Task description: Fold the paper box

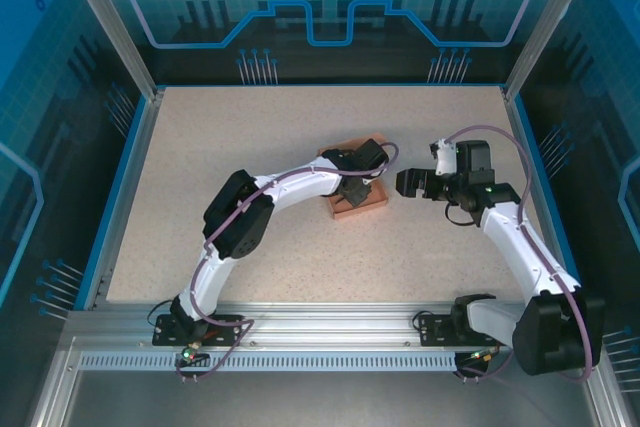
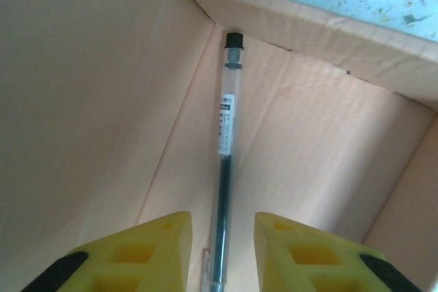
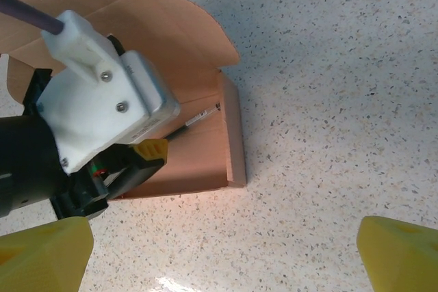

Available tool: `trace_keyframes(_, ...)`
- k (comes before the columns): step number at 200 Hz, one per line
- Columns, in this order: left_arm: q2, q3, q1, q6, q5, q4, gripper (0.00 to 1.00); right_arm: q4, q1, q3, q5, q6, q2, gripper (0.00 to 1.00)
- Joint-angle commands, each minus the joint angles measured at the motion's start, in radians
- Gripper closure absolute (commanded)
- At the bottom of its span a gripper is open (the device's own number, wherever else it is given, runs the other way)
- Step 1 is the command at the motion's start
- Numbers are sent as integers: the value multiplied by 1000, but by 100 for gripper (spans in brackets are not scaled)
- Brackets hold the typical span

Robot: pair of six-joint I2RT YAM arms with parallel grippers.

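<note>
1. left wrist: the left gripper (image 2: 221, 241) is holding its yellow fingers (image 2: 161, 251) apart, either side of a clear slim pen (image 2: 226, 135) lying inside the salmon-pink card paper box (image 2: 321, 141).
2. right wrist: the right gripper (image 3: 226, 254) is gaping wide over the speckled table (image 3: 328, 100), beside the paper box (image 3: 205, 158).
3. top: the paper box (image 1: 372, 203) is sitting mid-table.

Paper box (image 3: 198, 158) salmon-pink, plain. Pen (image 2: 225, 135) clear, black tip, dark ink. Left gripper (image 2: 222, 227) yellow-fingered. Table (image 3: 328, 100) white, grey-speckled; blue rim (image 1: 107, 217).
</note>
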Motion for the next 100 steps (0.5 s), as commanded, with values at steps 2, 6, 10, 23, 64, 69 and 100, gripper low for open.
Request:
trace_keyframes(2,-140,-43,3,-45,72,13,64,20,9,-16,-15,21,35,0)
trace_keyframes(6,-157,-54,3,-50,81,20,63,23,14,-16,-16,23,42,0)
trace_keyframes(10,-176,-65,2,-54,92,27,61,28,18,-18,-19,24,51,0)
trace_keyframes(23,-238,-103,3,-69,137,46,57,48,39,-22,-29,28,85,0)
trace_keyframes(64,-476,-260,17,-112,314,133,50,165,121,-20,-32,69,219,2)
trace_keyframes(69,-503,-275,23,-120,327,141,50,181,131,-20,-26,73,235,2)
trace_keyframes(100,-632,-357,95,-175,362,185,47,316,163,-32,-27,110,332,3)
